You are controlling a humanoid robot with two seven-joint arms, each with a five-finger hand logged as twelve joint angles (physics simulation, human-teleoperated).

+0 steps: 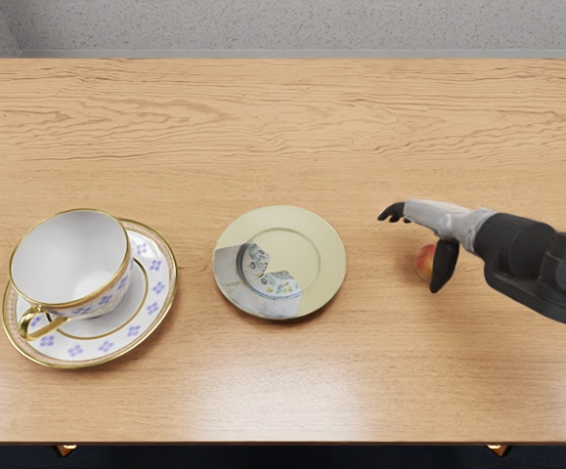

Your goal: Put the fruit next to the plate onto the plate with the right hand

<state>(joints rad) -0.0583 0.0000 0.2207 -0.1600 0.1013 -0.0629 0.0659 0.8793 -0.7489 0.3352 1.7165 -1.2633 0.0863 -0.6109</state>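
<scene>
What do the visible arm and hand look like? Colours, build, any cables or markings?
Only the right arm shows: a bulky, matte dark grey forearm built of rounded shells. The right hand has a pale silver-grey back and slim fingers ending in black. The thumb is black too. No cables, labels or markings are visible.

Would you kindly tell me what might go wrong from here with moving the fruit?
The fruit is mostly hidden by the right hand, whose fingers look spread, not closed, so a nudge might roll it away. The plate looks shallow and glossy; a fruit released there could roll off.
</scene>
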